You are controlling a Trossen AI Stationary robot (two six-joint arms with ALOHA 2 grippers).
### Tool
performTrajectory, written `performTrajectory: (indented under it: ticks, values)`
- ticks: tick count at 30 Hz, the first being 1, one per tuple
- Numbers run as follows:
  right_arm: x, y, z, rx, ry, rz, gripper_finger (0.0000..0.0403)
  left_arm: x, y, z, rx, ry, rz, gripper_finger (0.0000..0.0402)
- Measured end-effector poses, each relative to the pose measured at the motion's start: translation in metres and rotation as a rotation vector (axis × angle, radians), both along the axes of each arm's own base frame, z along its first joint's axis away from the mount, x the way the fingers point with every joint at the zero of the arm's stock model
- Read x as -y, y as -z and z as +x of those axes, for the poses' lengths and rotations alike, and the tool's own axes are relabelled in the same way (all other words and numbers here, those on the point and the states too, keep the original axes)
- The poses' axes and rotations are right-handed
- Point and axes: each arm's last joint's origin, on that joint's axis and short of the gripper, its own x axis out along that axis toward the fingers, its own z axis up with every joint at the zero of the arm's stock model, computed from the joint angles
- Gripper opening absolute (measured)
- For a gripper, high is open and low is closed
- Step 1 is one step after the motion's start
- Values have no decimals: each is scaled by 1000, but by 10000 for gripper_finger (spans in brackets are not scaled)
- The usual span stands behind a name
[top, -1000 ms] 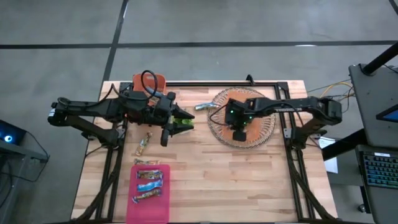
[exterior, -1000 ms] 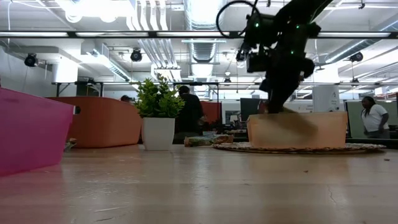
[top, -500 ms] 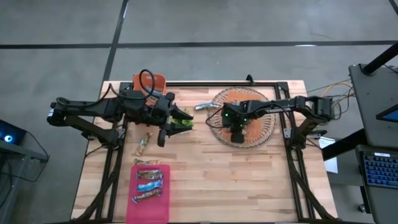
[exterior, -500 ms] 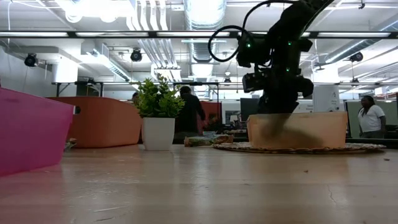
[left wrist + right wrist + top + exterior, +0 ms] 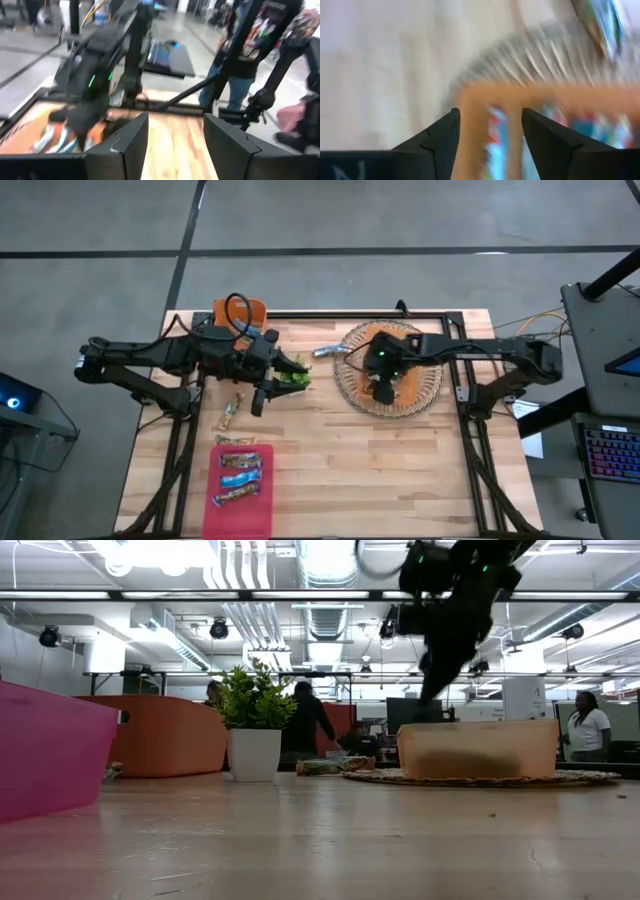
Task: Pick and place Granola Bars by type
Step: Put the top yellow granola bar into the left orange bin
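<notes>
Nearest the camera edge of the counter (image 5: 330,470) there's a pink bin (image 5: 240,495) with three Granola Bars (image 5: 240,476) lying in it, one above the other. Just past the bin, one loose bar (image 5: 232,412) sits on the bare wood, a bit short of the left claw.

The left claw (image 5: 294,375) hangs over the small green plant (image 5: 292,379), near the middle of the counter. Its wrist view shows the two fingers (image 5: 131,137) standing apart with only wood, the black frame and the floor beyond showing between them, so partly open and holding nothing. Behind that arm there's an orange tray (image 5: 252,310) at the back edge.

Over to the right, the right claw (image 5: 381,388) is above the tan box (image 5: 398,380) that sits on the round woven mat (image 5: 425,385). Through its wrist camera the fingers (image 5: 444,134) are spread, nothing pinched between them, and blue and red wrappers (image 5: 496,131) lie inside the box right below, though it's blurry. From the low view the claw is up clear of the box rim (image 5: 478,726).

One more bar (image 5: 327,350) lies on the counter between the plant and the mat, beside the mat's far left edge.
</notes>
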Motion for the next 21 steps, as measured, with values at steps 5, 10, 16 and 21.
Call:
performTrajectory:
  ticks: [5,10,16,21]
  values:
    - [-18,-36,-12,426,-188,59,205,-13,6,0,-62,-59,0,172]
    - [-25,-56,-44,762,-129,69,203,-23,8,-1,-88,-48,-4,172]
    - [-34,-57,-84,928,-54,173,203,-27,9,-2,-89,-1,42,172]
    - [-40,-55,-106,979,-27,236,203,-32,9,-2,-93,-10,66,172]
